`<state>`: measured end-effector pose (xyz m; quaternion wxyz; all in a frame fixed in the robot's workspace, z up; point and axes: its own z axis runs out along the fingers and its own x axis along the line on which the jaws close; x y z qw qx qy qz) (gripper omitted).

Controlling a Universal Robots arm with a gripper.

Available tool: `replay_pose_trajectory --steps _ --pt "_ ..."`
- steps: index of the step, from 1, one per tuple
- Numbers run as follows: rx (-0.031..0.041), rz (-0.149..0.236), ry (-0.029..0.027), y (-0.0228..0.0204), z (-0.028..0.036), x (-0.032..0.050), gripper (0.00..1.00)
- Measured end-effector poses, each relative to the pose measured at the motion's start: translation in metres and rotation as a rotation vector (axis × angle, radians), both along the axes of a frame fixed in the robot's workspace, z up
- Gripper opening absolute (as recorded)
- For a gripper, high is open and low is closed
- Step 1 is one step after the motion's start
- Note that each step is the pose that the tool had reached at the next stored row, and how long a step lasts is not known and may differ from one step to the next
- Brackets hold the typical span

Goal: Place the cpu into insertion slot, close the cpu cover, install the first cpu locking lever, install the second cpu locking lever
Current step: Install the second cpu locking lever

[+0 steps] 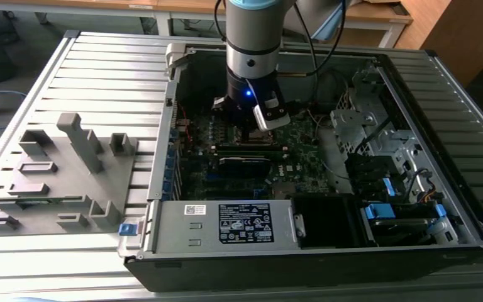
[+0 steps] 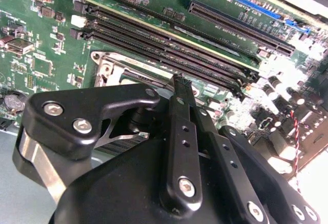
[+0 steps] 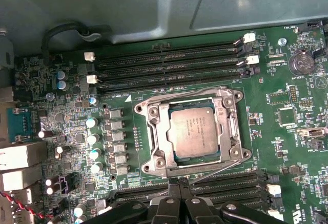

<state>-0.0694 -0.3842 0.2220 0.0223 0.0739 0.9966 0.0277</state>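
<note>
One cpu [image 3: 193,131] sits flat in the insertion slot [image 3: 154,143] on the green motherboard [image 3: 294,137], its dull grey top facing up and showing through the large window of the cpu cover [image 3: 230,129], which lies down flat around it as a silver frame. Thin wire locking levers run along the frame's edges, one [image 3: 210,89] by the side nearest the upper bank of memory slots [image 3: 169,65] and one [image 3: 212,171] by the side nearest the lower bank; whether either is hooked under its catch cannot be told. Just beside that lower edge, in the first wrist view, the gripper [image 3: 179,183] reaches in with its two black fingers pressed together, tips meeting with nothing pinched between them. In the second wrist view the same narrow fingertips [image 2: 180,83] point down at the metal edge of the socket, with long black memory slots [image 2: 169,44] beyond. In the exterior view the arm [image 1: 253,44] stands upright inside the open computer case [image 1: 443,239], its wrist low over the board near the case's middle. A grey fixture block [image 1: 65,176] with upright posts rests on the slatted table [image 1: 107,69] at the exterior view's left, well apart from the case.
</note>
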Motion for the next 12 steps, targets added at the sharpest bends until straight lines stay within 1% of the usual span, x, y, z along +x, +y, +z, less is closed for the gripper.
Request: replay_pose_trajectory --steps 6,12 --pt "0.0002 0.000 -0.0010 -0.0004 -0.0002 -0.0016 0.11" --pt "0.0002 0.000 -0.0038 -0.0008 -0.0013 -0.0079 0.11"
